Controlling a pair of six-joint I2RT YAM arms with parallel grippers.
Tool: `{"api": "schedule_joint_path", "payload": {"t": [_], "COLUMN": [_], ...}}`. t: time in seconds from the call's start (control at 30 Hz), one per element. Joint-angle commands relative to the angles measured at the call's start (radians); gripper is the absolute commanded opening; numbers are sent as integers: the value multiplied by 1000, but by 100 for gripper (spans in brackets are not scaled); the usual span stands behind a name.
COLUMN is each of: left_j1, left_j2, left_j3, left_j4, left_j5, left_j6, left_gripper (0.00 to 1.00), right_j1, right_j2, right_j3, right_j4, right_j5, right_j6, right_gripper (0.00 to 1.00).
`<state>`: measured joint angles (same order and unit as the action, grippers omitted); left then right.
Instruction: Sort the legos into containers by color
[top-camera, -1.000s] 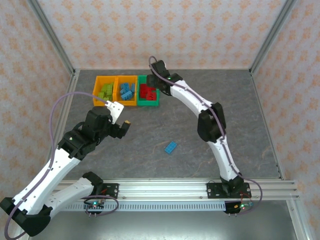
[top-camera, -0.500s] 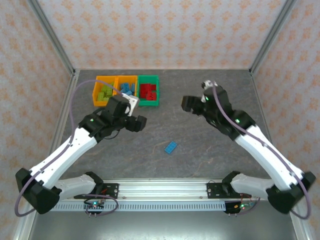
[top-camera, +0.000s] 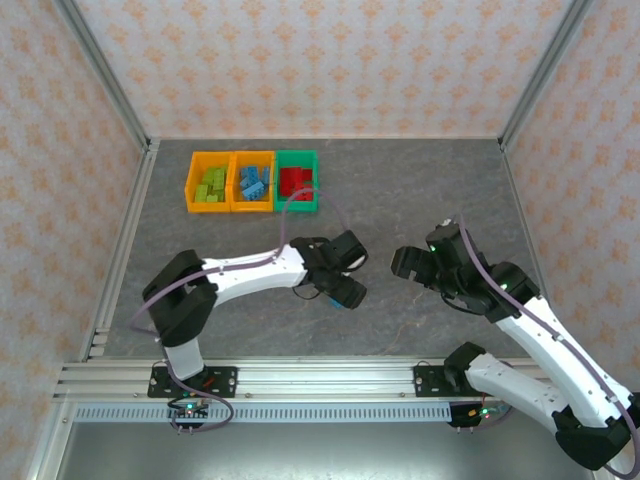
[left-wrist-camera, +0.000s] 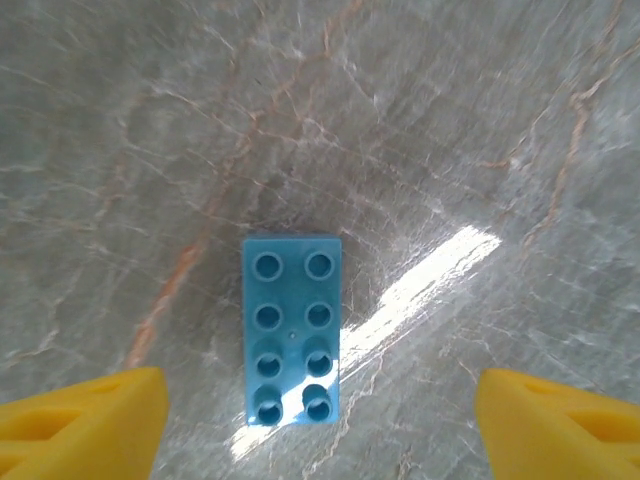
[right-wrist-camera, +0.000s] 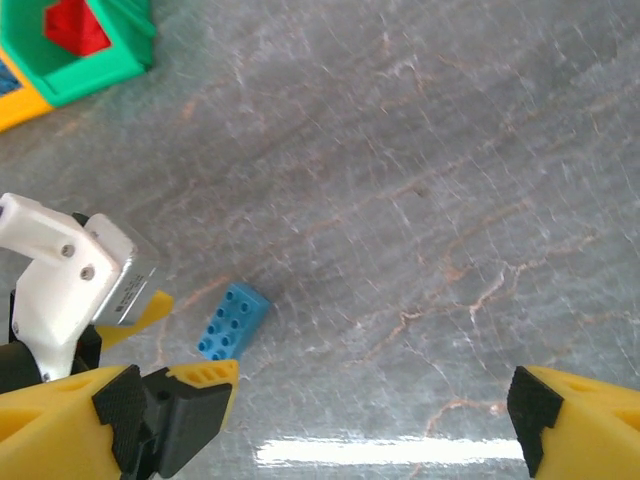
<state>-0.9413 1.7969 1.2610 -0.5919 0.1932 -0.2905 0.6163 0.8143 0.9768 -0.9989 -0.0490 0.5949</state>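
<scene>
On the grey bench (top-camera: 430, 190), the left hand (left-wrist-camera: 320, 435) hovers released over a blue lego (left-wrist-camera: 291, 330); the right hand (right-wrist-camera: 360, 410) is released, empty.

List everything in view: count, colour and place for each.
loose lego: one, light blue, flat on the table, between the left gripper's fingers, untouched
left bin: one, orange-yellow, far left of table
middle bin: one, orange-yellow, joined beside it
right bin: one, green, end of the row
lime legos: several, in left bin
blue legos: several, in middle bin
red legos: several, in right bin
table: one, grey marbled
left gripper: yellow fingers, open over the loose lego
right gripper: yellow fingers, open, above bare table
</scene>
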Motion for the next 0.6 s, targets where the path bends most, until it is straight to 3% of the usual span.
{"api": "schedule_joint_path", "payload": {"t": [0.0, 0.27, 0.37, 0.57], "left_j1": [1, -23, -24, -24], "left_j2": [46, 141, 151, 50], "left_j3": [32, 42, 41, 12], "left_j4": [-45, -32, -37, -28], "left_j5": [-40, -46, -68, -136], "left_j6": [-1, 4, 3, 8], "left_gripper": [77, 56, 35, 22], "right_j1": [2, 2, 2, 2], "right_j2": [-8, 44, 49, 51], "right_j3": [-19, -6, -13, -15], "right_j4": [-10, 22, 31, 73], "right_j5": [20, 9, 18, 8], "right_j6": [36, 15, 18, 19], "right_gripper": [95, 95, 95, 95]}}
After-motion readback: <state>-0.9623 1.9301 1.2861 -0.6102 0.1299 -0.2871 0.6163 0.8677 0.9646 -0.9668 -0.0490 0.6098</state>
